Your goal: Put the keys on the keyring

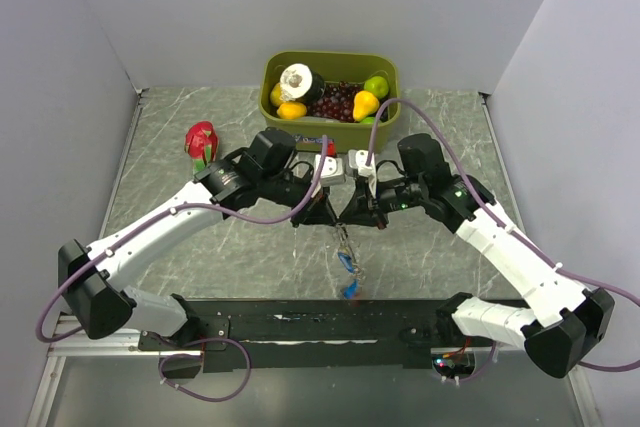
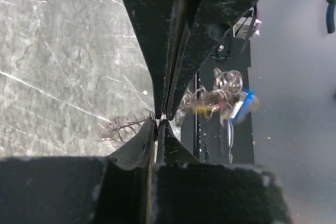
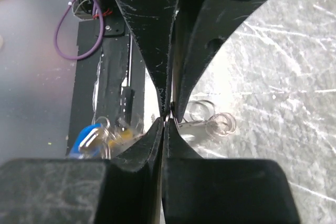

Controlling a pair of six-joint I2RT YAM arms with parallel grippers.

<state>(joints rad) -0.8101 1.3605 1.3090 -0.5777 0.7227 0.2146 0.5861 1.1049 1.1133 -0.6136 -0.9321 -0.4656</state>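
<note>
The keyring (image 1: 342,235) is being pinched mid-table by the left gripper (image 1: 325,215) and right gripper (image 1: 357,215), with the keys (image 1: 348,267) dangling; steady, level tension is being called for.

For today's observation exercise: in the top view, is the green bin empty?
No, the green bin holds grapes and a yellow pear.

Layout: both arms converge at mid-surface, the bin behind them, the keys between them.
Surface (image 1: 200,247) carries the bin (image 1: 268,75) at far centre, with fruit pieces (image 1: 365,104) inside it. A single fruit (image 1: 201,142) lies on the surface just left of the bin. Left arm (image 1: 170,219) comes in from near left, right arm (image 1: 500,242) from near right. Left jaws and right jaws meet tip to tip in front of the bin, both closed on the keyring (image 2: 123,127). The keys (image 1: 348,265) hang in a bunch just nearer than the tips. The base plate (image 1: 300,327) runs along the near edge.
</note>
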